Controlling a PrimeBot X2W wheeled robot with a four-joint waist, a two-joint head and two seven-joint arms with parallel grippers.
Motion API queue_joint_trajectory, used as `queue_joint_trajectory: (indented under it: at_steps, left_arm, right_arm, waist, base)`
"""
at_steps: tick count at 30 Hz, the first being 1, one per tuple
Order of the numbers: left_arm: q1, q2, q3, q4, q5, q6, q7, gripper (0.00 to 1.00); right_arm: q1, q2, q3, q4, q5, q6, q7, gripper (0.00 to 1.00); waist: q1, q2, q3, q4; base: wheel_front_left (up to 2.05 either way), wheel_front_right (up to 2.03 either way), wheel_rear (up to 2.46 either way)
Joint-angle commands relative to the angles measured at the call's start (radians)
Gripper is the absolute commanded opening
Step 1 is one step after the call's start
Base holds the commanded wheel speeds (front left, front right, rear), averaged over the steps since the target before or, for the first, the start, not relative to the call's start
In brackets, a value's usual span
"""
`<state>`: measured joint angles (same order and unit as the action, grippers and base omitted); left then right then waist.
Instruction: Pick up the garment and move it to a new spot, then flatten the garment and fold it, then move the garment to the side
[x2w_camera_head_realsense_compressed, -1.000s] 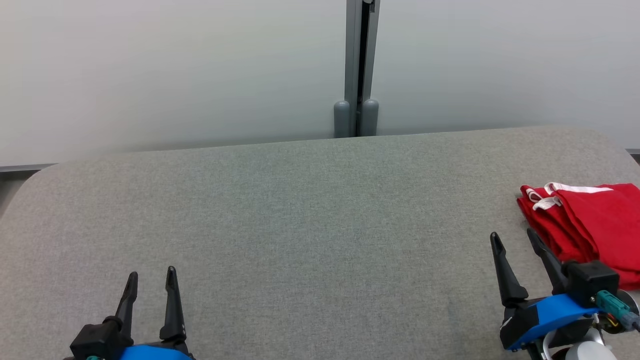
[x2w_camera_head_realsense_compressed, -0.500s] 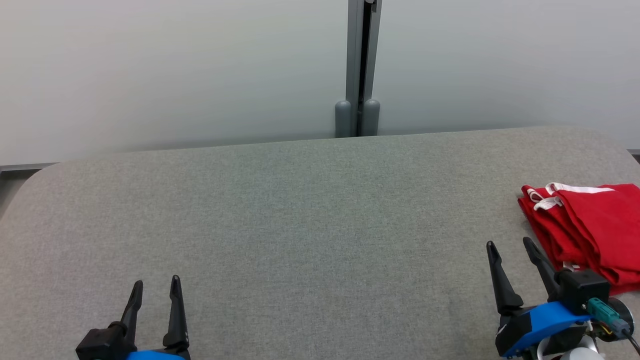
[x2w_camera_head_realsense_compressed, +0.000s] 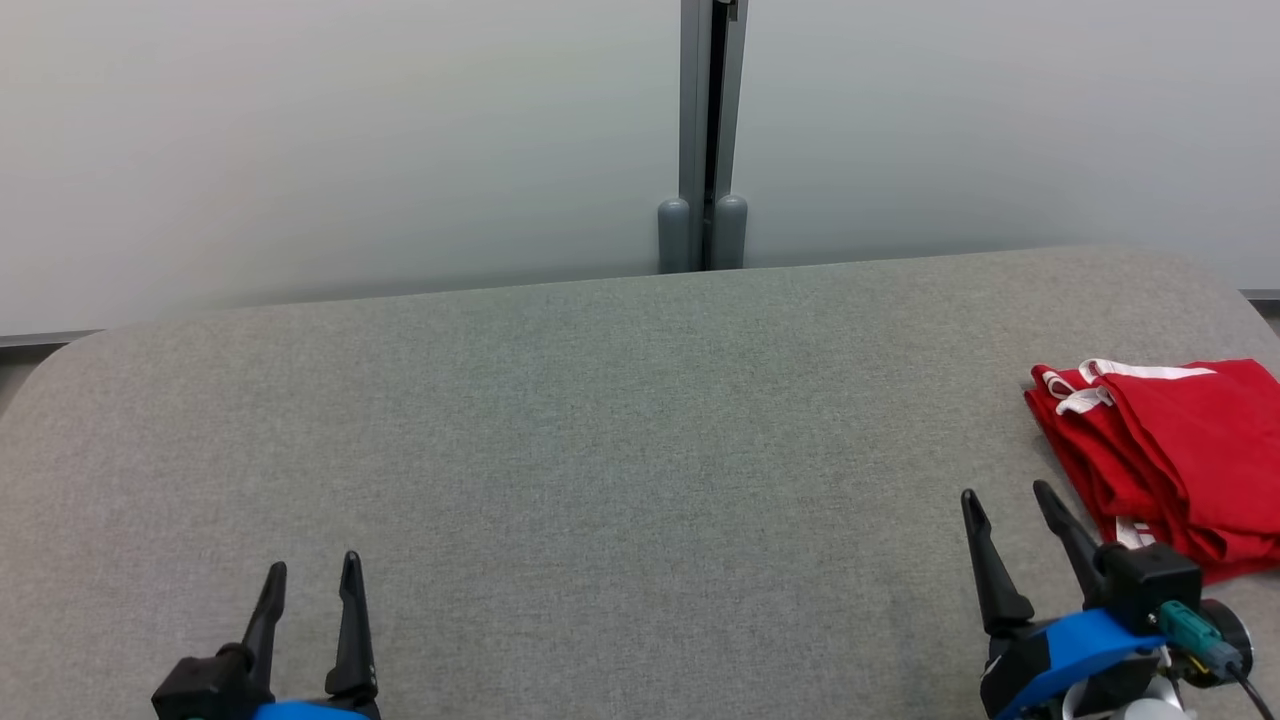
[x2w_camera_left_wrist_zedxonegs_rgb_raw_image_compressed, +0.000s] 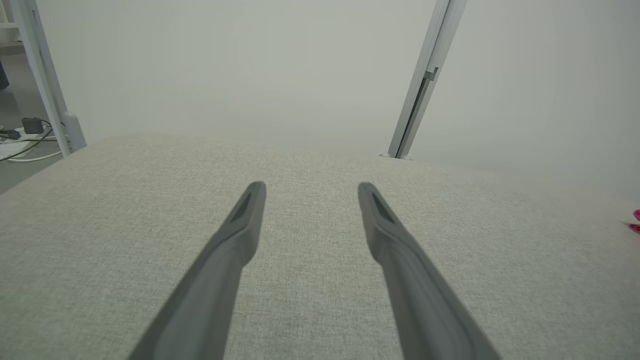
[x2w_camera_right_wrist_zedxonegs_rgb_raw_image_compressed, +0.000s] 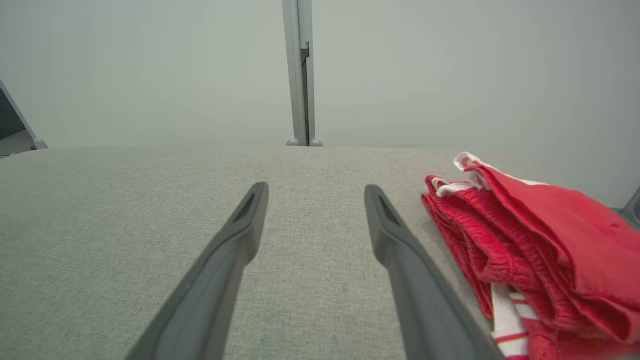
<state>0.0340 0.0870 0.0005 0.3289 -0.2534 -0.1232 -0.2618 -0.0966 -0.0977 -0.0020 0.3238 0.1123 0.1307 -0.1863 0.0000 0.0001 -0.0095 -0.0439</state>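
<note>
Left gripper (x2w_camera_head_realsense_compressed: 313, 562) and right gripper (x2w_camera_head_realsense_compressed: 1004, 491) gape empty, lower corners; garment (x2w_camera_head_realsense_compressed: 1180, 450) lies far right on grey fabric surface (x2w_camera_head_realsense_compressed: 600, 420); pale wall (x2w_camera_head_realsense_compressed: 300, 150) above.

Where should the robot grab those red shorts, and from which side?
On the red shorts, probably the gathered waistband, the thick stacked edge by the white drawstring. It faces the middle of the table, just beside the open right end effector. So come in from that side, low along the table, and pinch all the layers together. The smooth top panel lies flat and offers little to pinch.
</note>
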Motion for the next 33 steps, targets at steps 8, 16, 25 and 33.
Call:
queue_joint_trajectory:
  at_steps: [8,16,25,33]
  left_arm:
    - [0.029,-0.010,-0.010,0.060,-0.008,0.000,0.008,0.00]
    - [0.009,-0.013,0.005,0.050,-0.149,-0.001,0.049,0.00]
    - [-0.011,-0.016,0.018,0.031,-0.301,-0.002,0.089,0.00]
    - [-0.027,-0.018,0.029,0.017,-0.424,-0.003,0.122,0.00]
  right_arm:
    - [0.030,0.005,0.000,0.065,0.006,0.000,0.003,0.00]
    - [0.024,0.009,-0.015,0.055,0.161,0.000,0.037,0.00]
    - [0.020,0.014,-0.026,0.035,0.330,0.000,0.069,0.00]
    - [0.015,0.018,-0.035,0.020,0.466,0.000,0.095,0.00]
  waist:
    - [0.0002,-0.0001,0.000,0.000]
    - [0.0001,-0.0001,0.001,0.002]
    - [0.0001,-0.0001,0.002,0.006]
    - [0.0001,-0.0001,0.003,0.008]
  base:
    - [0.00,0.00,0.00]
    - [0.00,0.00,0.00]
    - [0.00,0.00,0.00]
    - [0.00,0.00,0.00]
